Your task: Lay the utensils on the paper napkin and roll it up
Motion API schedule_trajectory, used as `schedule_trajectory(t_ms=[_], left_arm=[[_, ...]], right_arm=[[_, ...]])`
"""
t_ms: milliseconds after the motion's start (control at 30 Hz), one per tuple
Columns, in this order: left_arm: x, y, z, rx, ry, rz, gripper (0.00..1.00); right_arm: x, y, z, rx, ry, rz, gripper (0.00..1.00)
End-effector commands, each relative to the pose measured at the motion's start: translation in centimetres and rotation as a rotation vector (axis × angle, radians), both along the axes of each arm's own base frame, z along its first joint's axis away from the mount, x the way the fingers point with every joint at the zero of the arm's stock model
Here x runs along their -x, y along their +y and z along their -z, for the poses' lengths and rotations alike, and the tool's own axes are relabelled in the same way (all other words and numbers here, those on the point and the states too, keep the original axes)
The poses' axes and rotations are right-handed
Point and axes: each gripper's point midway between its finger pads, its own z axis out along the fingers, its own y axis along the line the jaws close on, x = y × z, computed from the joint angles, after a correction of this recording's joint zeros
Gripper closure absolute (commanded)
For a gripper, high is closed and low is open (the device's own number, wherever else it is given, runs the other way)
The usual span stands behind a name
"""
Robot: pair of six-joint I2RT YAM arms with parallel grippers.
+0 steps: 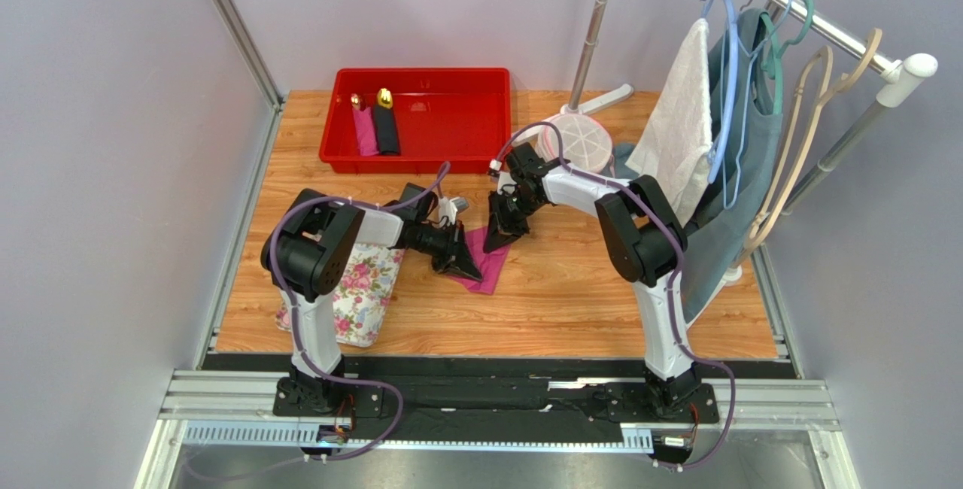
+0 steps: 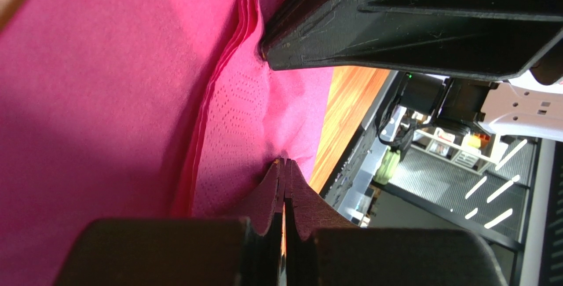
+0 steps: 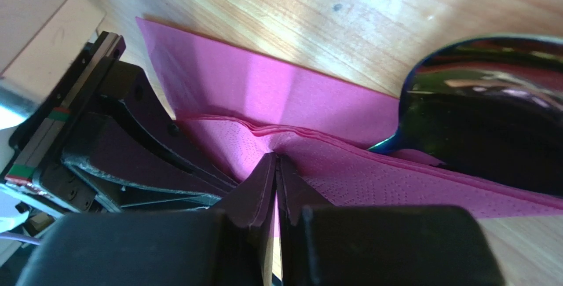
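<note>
Top external view: paper napkin [image 1: 488, 271] sits mid-table [image 1: 588, 292] between both arms. Right gripper [image 3: 276, 162] pinches its folded edge, left gripper [image 2: 284, 165] is squeezed together against it, spoon [image 3: 489, 121] just beside the fold.

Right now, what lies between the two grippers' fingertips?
Only the folded paper napkin spans the gap between left gripper and right gripper, seen in both wrist views.

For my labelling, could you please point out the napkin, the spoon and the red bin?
napkin [image 3: 291, 91]: right wrist view, on its flat upper layer.
spoon [image 3: 492, 114]: right wrist view, on the middle of its bowl.
red bin [image 1: 458, 122]: top view, on its bare floor.
</note>
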Motion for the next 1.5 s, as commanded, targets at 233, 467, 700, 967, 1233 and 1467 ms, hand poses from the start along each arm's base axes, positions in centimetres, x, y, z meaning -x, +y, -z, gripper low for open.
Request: schedule_trajectory(t_ms=[233, 467, 700, 967, 1233, 1467], left_arm=[[-3.5, 5.0, -3.9, -0.062, -0.191, -0.159, 0.71], [-3.3, 9.1, -4.3, -0.177, -0.234, -0.202, 0.43], [-4.4, 9.6, -2.4, -0.231, -0.185, -0.218, 0.25], [-2.2, 7.8, 0.1, -0.303, -0.148, -0.117, 0.28], [-3.3, 4.2, -0.6, -0.098, -0.153, -0.104, 0.36], [-5.1, 2.1, -1.6, -0.002, -0.213, -0.050, 0.29]], right_arm=[[1.9, -0.9, 3.7, 0.067, -0.038, -0.136, 0.97], [3.8, -0.9, 3.9, 0.029, -0.060, -0.262, 1.00], [5.1, -1.5, 3.9, 0.007, -0.057, -0.339, 1.00], [5.1, -1.5, 4.2, 0.010, -0.051, -0.348, 1.00], [4.9, -1.3, 4.1, 0.010, -0.051, -0.341, 1.00], [4.9, -1.2, 4.2, 0.004, -0.046, -0.344, 1.00]])
